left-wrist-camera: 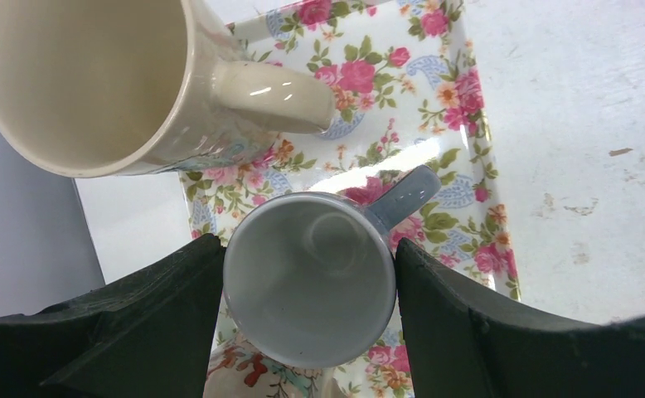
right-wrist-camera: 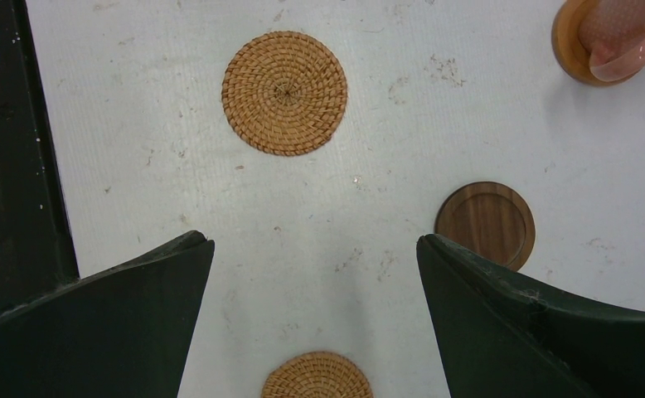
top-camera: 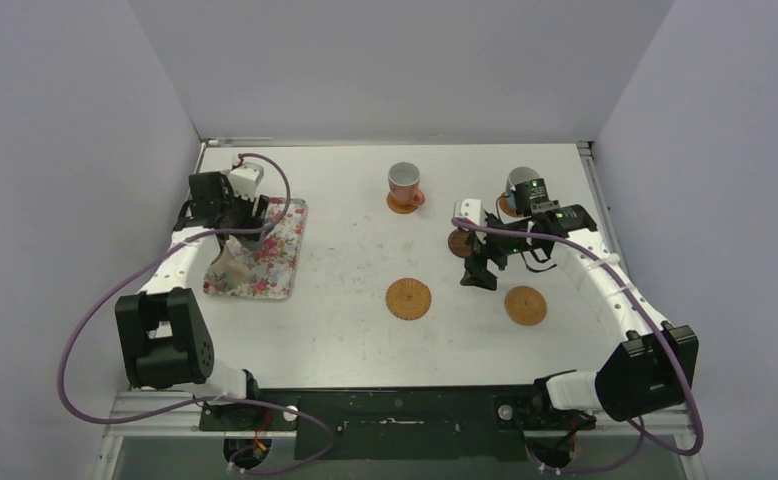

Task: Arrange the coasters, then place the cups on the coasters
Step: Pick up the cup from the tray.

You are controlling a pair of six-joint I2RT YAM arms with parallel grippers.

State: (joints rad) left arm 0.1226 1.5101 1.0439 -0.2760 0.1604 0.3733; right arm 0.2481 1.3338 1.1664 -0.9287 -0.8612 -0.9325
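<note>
Over on the left, the left gripper (left-wrist-camera: 309,249) hangs above the flowered tray (top-camera: 275,265) with its jaws about half closed. One finger presses on each side of the blue cup (left-wrist-camera: 311,290), so it has hold of it. The cup is upright, its handle pointing away from the arm, and I cannot tell whether its base is touching the tray. Just beside it a big cream cup (left-wrist-camera: 87,83) stands upright at the tray's edge, its handle turned toward the blue one.

Further along the white table (top-camera: 345,250), near the back, the pink cup (top-camera: 403,180) stands on a smooth orange coaster (top-camera: 405,203). Nearer the arms, and well apart from it, a woven coaster (top-camera: 408,298) lies bare.

Right of that is the small dark coaster (top-camera: 457,243), also bare, with the right arm reaching over beside it. The right gripper (right-wrist-camera: 315,245) is spread as wide as it goes and holds nothing, with tabletop and part of a woven coaster showing between its fingers.

Behind that arm the grey cup (top-camera: 518,182) stands at the back. It rests on an orange coaster. A second woven coaster (top-camera: 525,305) lies bare at the front right, near the gripper.
</note>
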